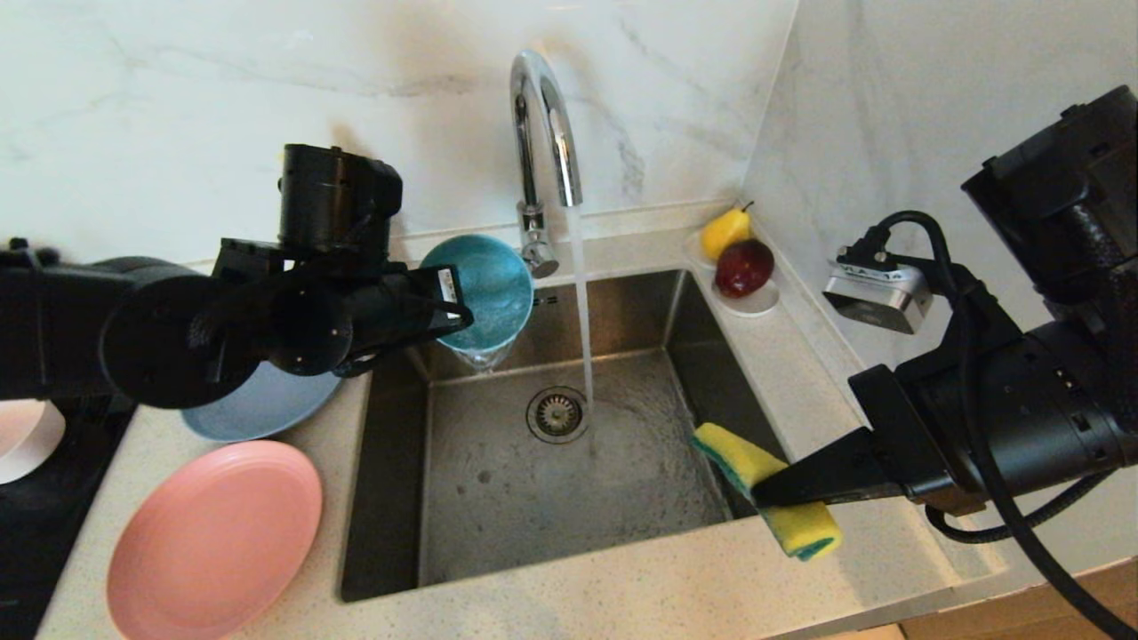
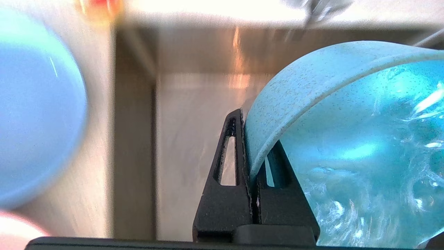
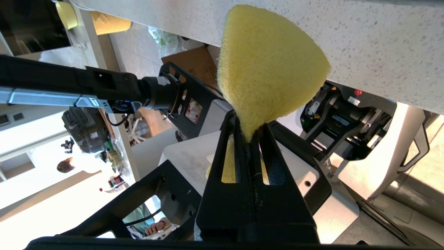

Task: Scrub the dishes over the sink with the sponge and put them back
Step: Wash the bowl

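Water runs from the tap (image 1: 544, 133) into the sink (image 1: 498, 498), landing just beside the drain (image 1: 556, 414). The left end effector (image 1: 458, 307) is clamped on the rim of the teal bowl (image 1: 484, 298), one finger inside and one outside, holding it tipped on edge over the sink's far left corner. The left wrist view shows water sloshing inside the bowl (image 2: 347, 146), and some spills below it into the sink.

The right end effector (image 1: 766, 487) is pinched tight on the sponge (image 1: 765, 484), gripping it at its narrow waist, over the sink's near right corner with the sponge's lower end above the counter (image 1: 622, 604). Bowl and sponge are well apart, on opposite sides of the sink.

The pink plate (image 1: 213, 542) and the grey-blue plate (image 1: 258, 404) lie on the counter left of the sink; a pale pink bowl (image 1: 27, 440) sits at the far left edge. A pear (image 1: 725, 231) and a dark red fruit (image 1: 745, 267) rest on a saucer (image 1: 756, 304) behind the sink.

Risks, as judged from here:
- The rim grip is thin; a wet bowl loaded with water could pivot or slip out and drop into the sink.
- Scrubbing pressure from the sponge could lever the bowl against that grip.
- Moving the bowl under the stream could splash onto the counter.
- The sponge, held only at its waist, may fold rather than scrub.
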You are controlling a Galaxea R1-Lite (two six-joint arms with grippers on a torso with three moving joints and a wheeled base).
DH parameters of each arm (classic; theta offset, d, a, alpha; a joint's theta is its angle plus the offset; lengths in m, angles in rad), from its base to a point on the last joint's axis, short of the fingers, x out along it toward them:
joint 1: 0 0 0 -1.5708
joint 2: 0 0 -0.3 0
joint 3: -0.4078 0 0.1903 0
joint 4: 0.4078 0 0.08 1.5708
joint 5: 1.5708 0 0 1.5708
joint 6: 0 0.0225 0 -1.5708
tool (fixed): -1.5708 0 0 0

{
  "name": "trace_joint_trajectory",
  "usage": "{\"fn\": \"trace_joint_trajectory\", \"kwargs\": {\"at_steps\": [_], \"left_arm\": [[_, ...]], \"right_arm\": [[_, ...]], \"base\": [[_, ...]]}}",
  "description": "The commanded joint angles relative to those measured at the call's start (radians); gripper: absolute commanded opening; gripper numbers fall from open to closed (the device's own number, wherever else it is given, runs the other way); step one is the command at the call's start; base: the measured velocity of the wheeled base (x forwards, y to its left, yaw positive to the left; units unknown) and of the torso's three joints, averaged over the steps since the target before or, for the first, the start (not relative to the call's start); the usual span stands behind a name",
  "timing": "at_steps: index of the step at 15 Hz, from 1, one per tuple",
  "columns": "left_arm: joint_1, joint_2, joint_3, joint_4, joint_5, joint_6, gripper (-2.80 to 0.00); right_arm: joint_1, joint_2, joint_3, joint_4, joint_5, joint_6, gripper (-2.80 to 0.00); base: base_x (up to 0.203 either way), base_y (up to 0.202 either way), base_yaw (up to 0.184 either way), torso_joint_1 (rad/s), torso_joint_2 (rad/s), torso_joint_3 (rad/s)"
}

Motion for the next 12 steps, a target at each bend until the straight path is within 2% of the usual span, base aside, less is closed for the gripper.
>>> {"fn": "trace_joint_trajectory", "kwargs": {"at_steps": [1, 3, 5, 8, 12], "left_arm": [[0.0, -0.083, 0.148, -0.35, 0.003, 0.115, -2.8], [0.0, -0.113, 0.216, -0.483, -0.004, 0.149, -2.8], [0.0, -0.14, 0.261, -0.547, -0.026, 0.154, -2.8], [0.001, -0.183, 0.352, -0.69, -0.099, 0.183, -2.8], [0.001, -0.215, 0.493, -0.945, -0.185, 0.261, -2.8]], "right_arm": [[0.003, 0.004, 0.001, 0.002, 0.003, 0.002, -2.8], [0.003, 0.002, 0.0, 0.003, 0.003, 0.002, -2.8], [0.003, 0.002, 0.007, 0.003, 0.003, 0.002, -2.8], [0.003, -0.005, 0.018, 0.003, 0.003, 0.002, -2.8], [0.003, -0.009, 0.026, 0.003, 0.003, 0.001, -2.8]], "base": [[0.0, 0.0, 0.0, 0.0, 0.0, 0.0], [0.0, 0.0, 0.0, 0.0, 0.0, 0.0], [0.0, 0.0, 0.0, 0.0, 0.0, 0.0], [0.0, 0.0, 0.0, 0.0, 0.0, 0.0], [0.0, 0.0, 0.0, 0.0, 0.0, 0.0]]}}
